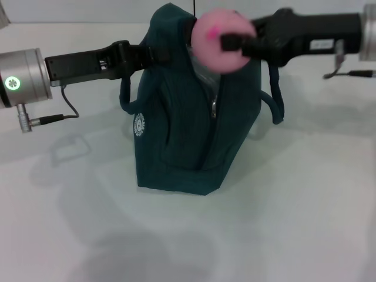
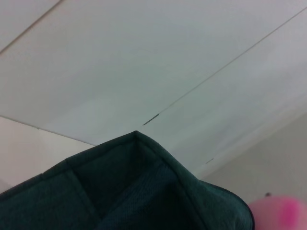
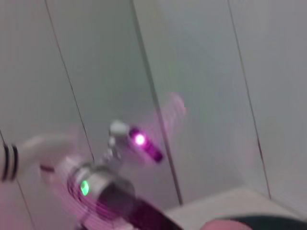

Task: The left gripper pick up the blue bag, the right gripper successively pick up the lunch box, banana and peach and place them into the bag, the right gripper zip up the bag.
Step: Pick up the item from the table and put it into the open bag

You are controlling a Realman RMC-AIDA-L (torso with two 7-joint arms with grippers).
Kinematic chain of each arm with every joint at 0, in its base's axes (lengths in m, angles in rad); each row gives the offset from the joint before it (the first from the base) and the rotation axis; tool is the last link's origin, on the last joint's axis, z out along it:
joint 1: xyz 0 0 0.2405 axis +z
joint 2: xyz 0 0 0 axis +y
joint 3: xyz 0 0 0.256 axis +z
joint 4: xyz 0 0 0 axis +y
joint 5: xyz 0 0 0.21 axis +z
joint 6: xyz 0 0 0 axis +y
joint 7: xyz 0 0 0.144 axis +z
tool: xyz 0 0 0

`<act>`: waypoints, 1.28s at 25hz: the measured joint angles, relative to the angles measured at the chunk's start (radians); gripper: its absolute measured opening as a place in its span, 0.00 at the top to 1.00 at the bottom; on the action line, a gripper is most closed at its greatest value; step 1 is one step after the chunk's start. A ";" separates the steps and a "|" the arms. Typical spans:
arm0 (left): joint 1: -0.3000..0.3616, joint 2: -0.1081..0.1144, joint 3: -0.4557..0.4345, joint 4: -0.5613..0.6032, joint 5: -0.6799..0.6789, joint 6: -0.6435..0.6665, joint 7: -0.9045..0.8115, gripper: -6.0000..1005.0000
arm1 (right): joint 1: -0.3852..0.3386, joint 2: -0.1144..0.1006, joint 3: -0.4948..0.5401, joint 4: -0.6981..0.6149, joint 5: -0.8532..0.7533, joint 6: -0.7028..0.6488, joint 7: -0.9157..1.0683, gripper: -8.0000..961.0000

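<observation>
While the blue bag (image 1: 194,129) is pinched at its nine-o'clock rim by the left gripper (image 1: 154,54), the soft, bruisable peach (image 1: 220,40) is held by the right gripper (image 1: 230,42).

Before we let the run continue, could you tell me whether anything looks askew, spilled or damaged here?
Nothing stands out. The blue bag stands upright on the table, held at its top edge by the left gripper, while the right gripper carries the peach above the bag's opening. Nothing is spilled around it.
</observation>
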 joint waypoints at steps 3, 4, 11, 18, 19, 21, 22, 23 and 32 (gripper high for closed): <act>0.002 0.002 -0.002 0.000 0.000 0.000 0.000 0.95 | -0.005 -0.002 -0.073 -0.003 -0.003 0.057 0.000 0.87; 0.002 0.002 -0.002 0.000 0.000 0.000 0.000 0.95 | -0.007 -0.003 -0.087 -0.003 -0.003 0.068 0.000 0.87; -0.003 0.004 -0.003 0.000 0.000 0.000 0.001 0.95 | -0.015 -0.002 -0.130 -0.008 -0.039 0.063 0.001 0.93; -0.009 0.004 -0.003 0.000 0.000 -0.001 0.001 0.95 | -0.042 0.001 -0.141 -0.042 -0.027 0.071 -0.002 0.72; -0.010 0.004 -0.003 0.000 0.000 -0.002 0.001 0.95 | -0.052 0.002 -0.139 -0.060 -0.019 0.074 -0.002 0.70; -0.010 0.004 -0.003 0.000 0.000 -0.002 0.001 0.95 | -0.070 0.002 -0.139 -0.085 -0.005 0.083 -0.002 0.66; -0.010 0.004 -0.002 0.000 0.000 -0.002 0.001 0.95 | -0.083 0.002 -0.138 -0.100 0.009 0.087 -0.008 0.63; -0.010 0.004 -0.001 0.000 0.000 -0.002 0.001 0.95 | -0.096 0.002 -0.138 -0.110 0.025 0.091 -0.016 0.61; -0.010 0.007 0.001 0.000 0.000 -0.001 0.003 0.95 | -0.168 -0.007 -0.113 -0.152 0.129 0.097 -0.067 0.23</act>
